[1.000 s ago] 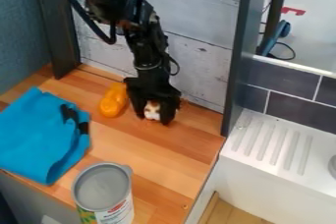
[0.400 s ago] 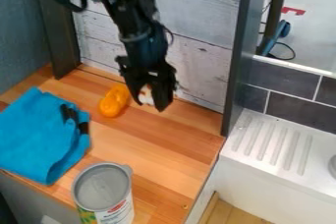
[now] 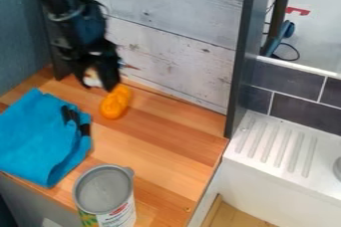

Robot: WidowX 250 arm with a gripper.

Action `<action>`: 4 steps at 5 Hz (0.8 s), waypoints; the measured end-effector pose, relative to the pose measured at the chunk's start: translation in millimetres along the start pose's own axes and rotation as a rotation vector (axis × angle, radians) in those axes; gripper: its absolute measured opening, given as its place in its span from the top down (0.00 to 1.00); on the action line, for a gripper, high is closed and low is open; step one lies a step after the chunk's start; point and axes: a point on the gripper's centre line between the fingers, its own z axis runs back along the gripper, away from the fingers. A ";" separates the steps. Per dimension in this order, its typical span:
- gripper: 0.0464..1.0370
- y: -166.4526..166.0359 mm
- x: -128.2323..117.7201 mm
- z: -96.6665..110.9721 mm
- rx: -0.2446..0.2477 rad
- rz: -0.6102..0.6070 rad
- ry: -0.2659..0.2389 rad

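A toy kitchen (note the ribbed white drainboard [image 3: 276,146]).

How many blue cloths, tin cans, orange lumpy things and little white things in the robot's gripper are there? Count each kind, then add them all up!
Blue cloth: 1
Tin can: 1
Orange lumpy thing: 1
Little white thing in the gripper: 1
Total: 4

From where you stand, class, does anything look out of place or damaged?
Nothing looks spilled or damaged. Only the blue cloth seems untidy, lying rumpled on the left of the wooden counter. The gripper holds a small white-and-brown object.
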 end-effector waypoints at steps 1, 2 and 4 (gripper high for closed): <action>0.38 37.7 16.2 -3.5 0.001 0.078 -0.021; 0.38 60.6 33.8 -15.5 0.008 0.121 -0.021; 0.38 102.3 49.8 -53.3 0.022 0.196 0.063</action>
